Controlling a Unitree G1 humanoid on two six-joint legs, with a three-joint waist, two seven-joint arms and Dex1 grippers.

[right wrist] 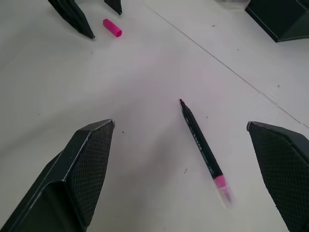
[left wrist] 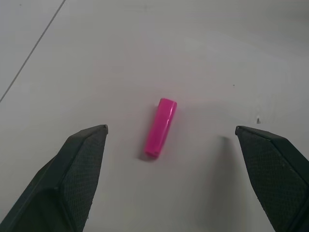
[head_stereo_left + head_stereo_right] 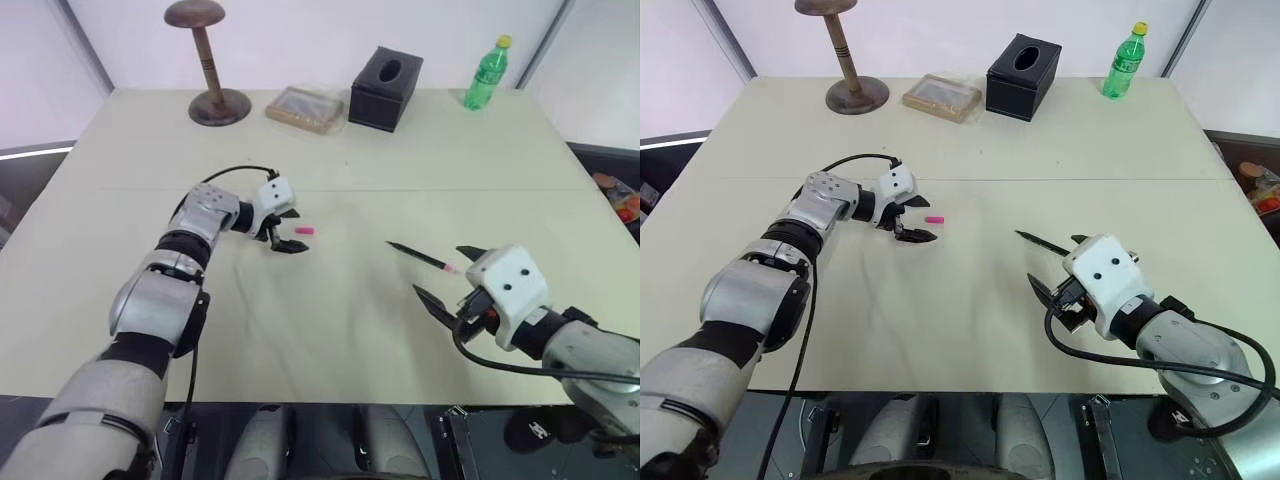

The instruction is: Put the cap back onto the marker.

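Straddling the cap [image 2: 161, 127], the left gripper [image 3: 287, 237] stands with its jaws spread wide and empty, one fingertip [image 2: 87, 145] on either side of the small pink cylinder, which lies flat on the table [image 3: 330, 330] untouched. This placement suggests preparation for a pinch across the cap's short width. The right gripper [image 1: 183, 154] likewise hangs released and holds nothing, its two fingers framing the marker [image 1: 202, 145] from above and behind. The marker rests on the tabletop well apart from the cap, bare tip pointing toward the cap and pink end nearer the right gripper. Each arm thus appears assigned to one part, so that cap and marker can be lifted separately and brought together. Farther back stand a wooden stand [image 3: 207, 60], a shallow tray [image 3: 305, 108], a black tissue box [image 3: 386, 88] and a green bottle [image 3: 487, 74], all clear of the working area.
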